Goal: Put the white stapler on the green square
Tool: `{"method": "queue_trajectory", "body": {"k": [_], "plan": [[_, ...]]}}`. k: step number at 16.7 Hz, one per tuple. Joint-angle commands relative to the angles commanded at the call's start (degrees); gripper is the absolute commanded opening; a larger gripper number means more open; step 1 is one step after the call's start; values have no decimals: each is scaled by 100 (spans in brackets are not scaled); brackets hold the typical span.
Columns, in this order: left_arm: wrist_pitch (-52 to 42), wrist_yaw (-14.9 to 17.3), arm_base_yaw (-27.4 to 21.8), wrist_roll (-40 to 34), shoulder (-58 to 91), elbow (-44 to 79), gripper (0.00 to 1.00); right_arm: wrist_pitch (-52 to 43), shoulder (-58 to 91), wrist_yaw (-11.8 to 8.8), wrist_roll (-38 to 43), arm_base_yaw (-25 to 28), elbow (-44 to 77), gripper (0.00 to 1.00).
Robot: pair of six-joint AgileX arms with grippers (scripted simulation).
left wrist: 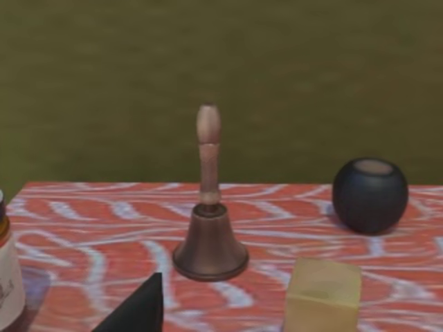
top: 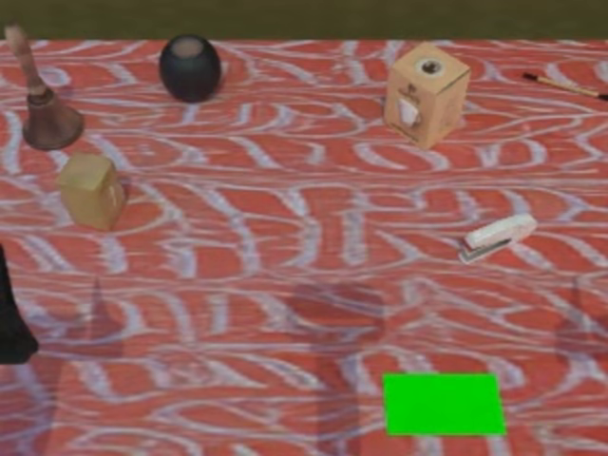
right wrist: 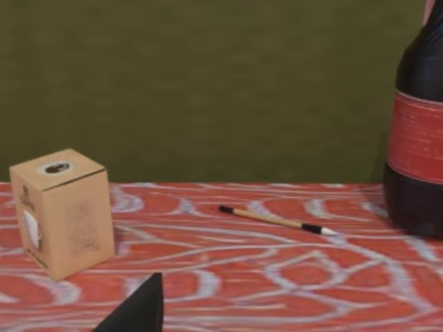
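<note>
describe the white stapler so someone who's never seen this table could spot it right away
Start at the bright green square near the front of the table, right of centre in the top view. Look further back and slightly right: the white stapler lies alone on the red patterned cloth, tilted. It is the only small, long white thing; the tan box behind it is upright and blocky.

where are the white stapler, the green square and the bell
white stapler (top: 500, 237): top view, middle of its white top arm
green square (top: 443, 404): top view, centre of the patch
bell (left wrist: 210, 242): left wrist view, its brown body
</note>
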Motion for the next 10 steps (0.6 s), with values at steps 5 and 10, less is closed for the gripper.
{"method": "queue_trajectory", "body": {"k": [5,10], "plan": [[0,0,0,0,0,0,100,-274,354,-17,-339,96,347,100],[0,0,0,0,0,0,100,-1484,2150,-19,-1913,445,2088,100]]}}
